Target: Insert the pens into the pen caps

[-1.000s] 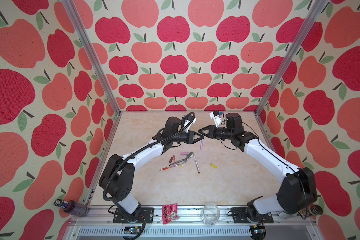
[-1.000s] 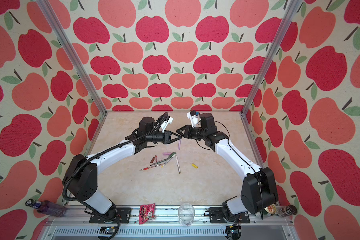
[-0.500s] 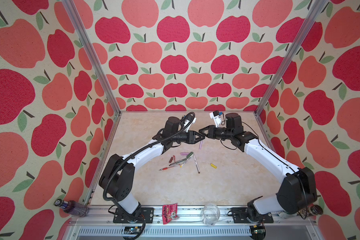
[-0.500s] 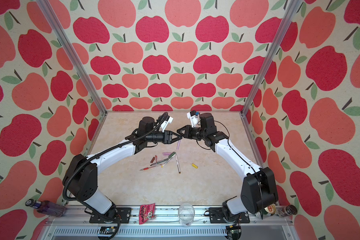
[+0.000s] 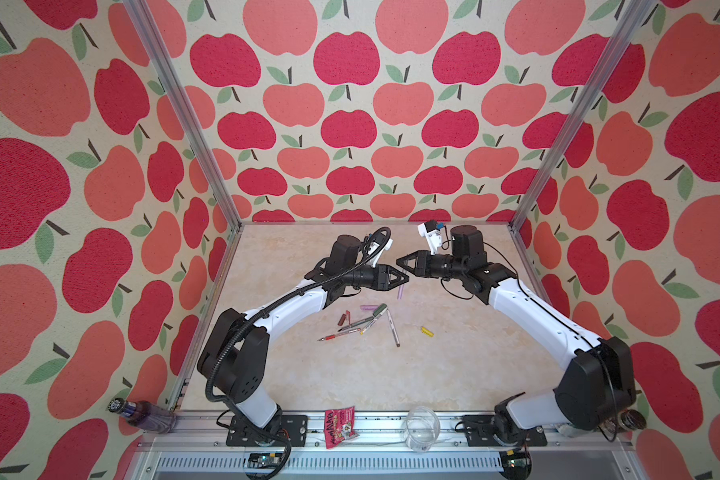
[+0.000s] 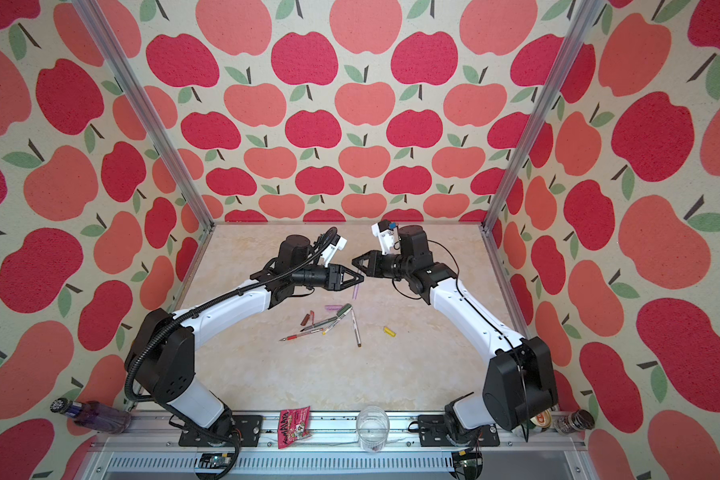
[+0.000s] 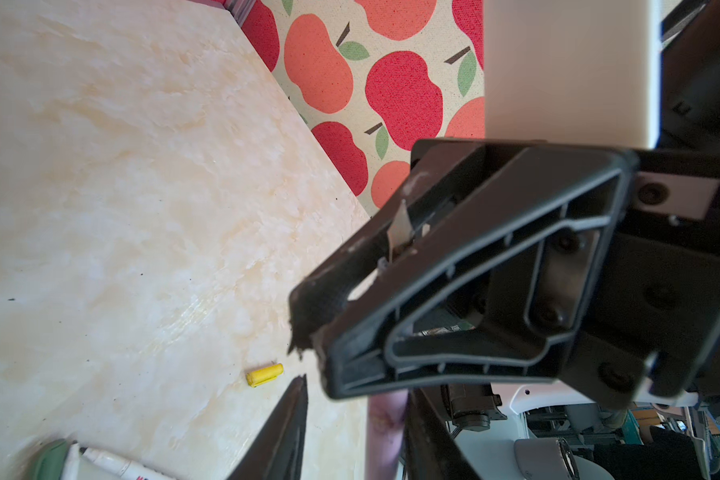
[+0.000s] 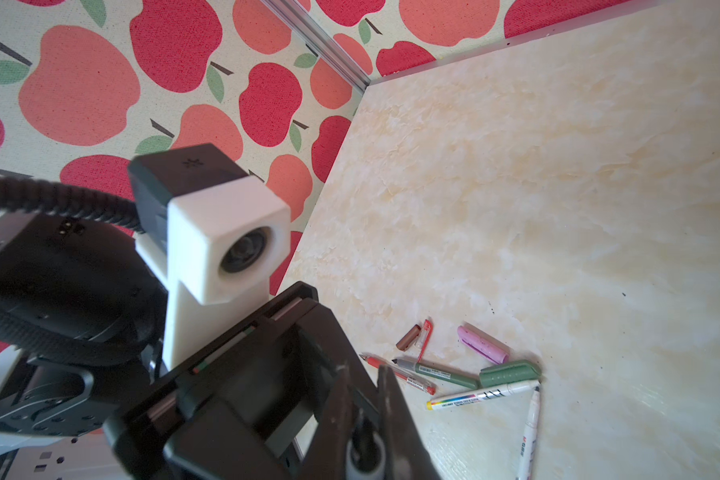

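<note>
Both arms meet in mid-air over the back-centre of the bench (image 5: 495, 374), tips nearly touching, well clear of the apple-print walls (image 5: 350, 124) & the corner posts (image 5: 188, 124); bare bench all round, esp. to the right & toward the front rail (image 5: 383, 432). The right gripper (image 5: 398, 262) is clamped on the lilac pen (image 5: 400, 291), which hangs down from just behind its fingertips. The grip point is hidden in both top views; only a pale round end shows btwn the fingers in the right wrist view. The left gripper (image 5: 406, 277) has its fingers (image 7: 285, 432) apart either side of that pen, w/ a strip of bench showing btwn one finger & the barrel. Below, near mid-bench, loose bits lie in a close cluster: lilac cap (image 8: 481, 343) just beside dark green cap (image 8: 510, 370), brown cap (image 8: 408, 336) next to red cap (image 8: 424, 338), plus red pen (image 8: 404, 376), dark green pen (image 8: 441, 370), yellow-ended pen (image 8: 483, 395) & brown-ended pen (image 8: 531, 428). The yellow cap (image 5: 427, 331) sits alone, well apart to the right. The brown-ended pen is cut off by the frame edge in the right wrist view; the left wrist view is partly blocked by the right gripper's body
</note>
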Controlling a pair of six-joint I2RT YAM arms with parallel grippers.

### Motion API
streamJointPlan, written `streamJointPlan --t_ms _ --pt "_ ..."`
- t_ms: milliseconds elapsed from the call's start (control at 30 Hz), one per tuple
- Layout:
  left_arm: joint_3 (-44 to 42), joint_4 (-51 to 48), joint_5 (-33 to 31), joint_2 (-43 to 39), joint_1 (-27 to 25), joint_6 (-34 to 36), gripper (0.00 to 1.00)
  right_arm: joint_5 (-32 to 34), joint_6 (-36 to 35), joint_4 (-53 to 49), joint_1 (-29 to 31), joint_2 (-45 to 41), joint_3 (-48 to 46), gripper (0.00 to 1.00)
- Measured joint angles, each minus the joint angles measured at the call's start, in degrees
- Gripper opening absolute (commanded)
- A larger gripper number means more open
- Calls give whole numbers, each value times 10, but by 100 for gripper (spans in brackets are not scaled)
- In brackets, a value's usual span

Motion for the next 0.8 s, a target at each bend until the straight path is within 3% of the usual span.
streamJointPlan --t_ms 333,467,533,600,667,800 --pt "0 -4 17 0 -5 7 3 4 -3 0 3 -1 -5 7" --pt "0 -7 13 -1 -5 10 0 4 -3 0 3 -2 -5 12" --pt "0 -14 3 -5 -5 12 0 5 -4 0 3 -2 -5 25" --pt "-4 -28 -23 -15 -2 12 0 6 -6 -2 4 -5 -5 30" --pt "-14 -45 -44 -27 11 12 0 10 -10 -8 4 -14 -5 37" --pt "-39 -97 -80 -64 56 17 0 31 -27 -38 2 -35 -2 43"
